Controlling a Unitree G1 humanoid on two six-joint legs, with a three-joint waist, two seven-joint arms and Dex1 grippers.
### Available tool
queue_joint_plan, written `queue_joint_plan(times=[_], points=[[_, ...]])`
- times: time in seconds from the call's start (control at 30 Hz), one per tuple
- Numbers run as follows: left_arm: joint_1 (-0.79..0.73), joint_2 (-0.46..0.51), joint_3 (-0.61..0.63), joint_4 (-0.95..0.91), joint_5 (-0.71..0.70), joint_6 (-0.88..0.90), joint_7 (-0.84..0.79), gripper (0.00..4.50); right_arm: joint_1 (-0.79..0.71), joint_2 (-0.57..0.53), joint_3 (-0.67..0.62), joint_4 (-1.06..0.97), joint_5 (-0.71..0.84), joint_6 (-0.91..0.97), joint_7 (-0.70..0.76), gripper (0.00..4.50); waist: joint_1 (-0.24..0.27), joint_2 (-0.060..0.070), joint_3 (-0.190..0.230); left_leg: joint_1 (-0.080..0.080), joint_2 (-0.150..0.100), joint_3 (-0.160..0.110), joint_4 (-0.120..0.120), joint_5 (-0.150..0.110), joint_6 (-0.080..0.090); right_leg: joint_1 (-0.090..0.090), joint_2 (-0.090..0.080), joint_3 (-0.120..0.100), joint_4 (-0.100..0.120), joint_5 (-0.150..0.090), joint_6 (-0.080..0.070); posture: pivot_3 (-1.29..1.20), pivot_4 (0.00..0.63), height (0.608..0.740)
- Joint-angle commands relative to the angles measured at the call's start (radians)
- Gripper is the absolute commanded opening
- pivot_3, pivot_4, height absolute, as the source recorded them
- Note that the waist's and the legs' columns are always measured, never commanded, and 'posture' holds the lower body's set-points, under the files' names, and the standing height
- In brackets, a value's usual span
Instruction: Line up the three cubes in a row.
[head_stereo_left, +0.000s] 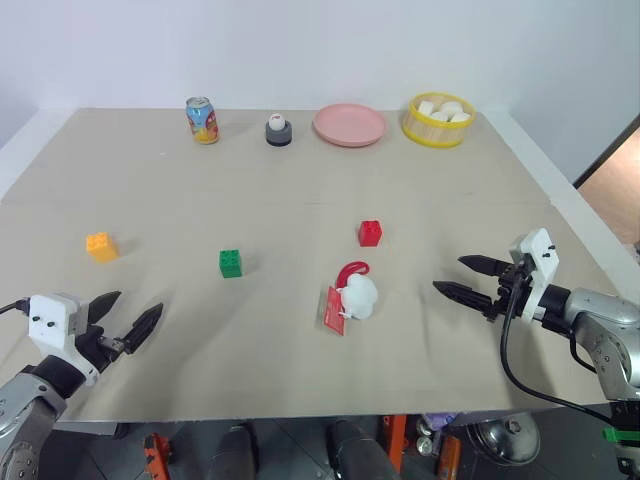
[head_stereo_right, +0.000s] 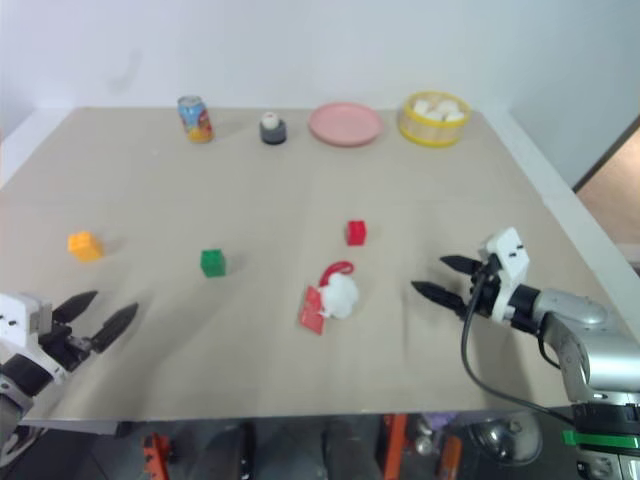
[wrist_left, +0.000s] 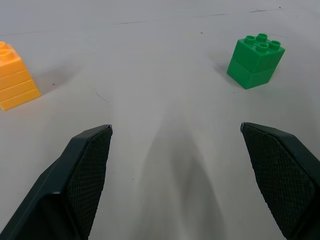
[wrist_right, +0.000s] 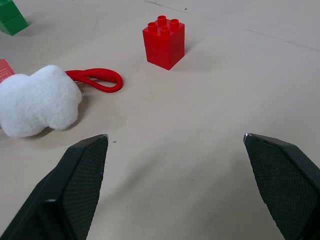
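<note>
Both grippers, left gripper (head_stereo_left: 127, 318) and right gripper (head_stereo_left: 462, 278), gape empty near the table (head_stereo_left: 300, 385) front edge.

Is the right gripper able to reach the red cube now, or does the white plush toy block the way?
Probably yes. The right gripper is open and empty, and bare table lies between it and the red cube. The white plush toy sits nearer the robot than the cube, beside that path rather than across it.

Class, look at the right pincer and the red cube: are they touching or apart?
Apart. In the right wrist view the red cube stands alone on bare table, well beyond the open right pincer, whose fingers hold nothing.
</note>
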Motion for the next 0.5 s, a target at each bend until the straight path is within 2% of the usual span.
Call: queue_joint_plan(times=[0.03,0.2,0.4,0.5], points=[[-0.006,0.013,-0.012,-0.027,-0.013,-0.025,-0.044,4.25,-0.007,0.000,-0.027,-0.033,0.014,-0.005,-0.003,4.50,0.000,0.000,0.000,0.000,0.000,0.000,0.000,0.000,0.000,0.000,0.000,0.000,0.000,0.000,0.000,0.00,0.150,0.740],[-0.098,0.077,-0.096,-0.108,-0.097,0.005,-0.167,4.25,-0.053,-0.010,0.007,-0.120,0.057,0.048,0.028,4.50,0.000,0.000,0.000,0.000,0.000,0.000,0.001,0.000,0.000,0.000,0.000,0.000,0.000,0.000,0.000,0.00,0.150,0.740],[-0.244,0.130,-0.245,-0.164,-0.127,0.047,-0.246,4.25,-0.109,-0.018,0.123,-0.166,0.060,0.076,0.118,4.50,0.001,0.000,0.000,0.000,0.000,0.000,0.001,0.000,0.000,0.001,0.000,0.000,0.000,0.001,0.001,0.00,0.150,0.740],[-0.355,0.143,-0.354,-0.152,-0.112,0.063,-0.306,4.25,-0.186,0.004,0.218,-0.133,0.013,0.038,0.172,4.50,0.002,0.001,0.000,0.000,0.000,-0.001,0.001,0.000,0.001,0.001,0.001,0.000,0.000,0.000,0.001,0.00,0.150,0.740]])
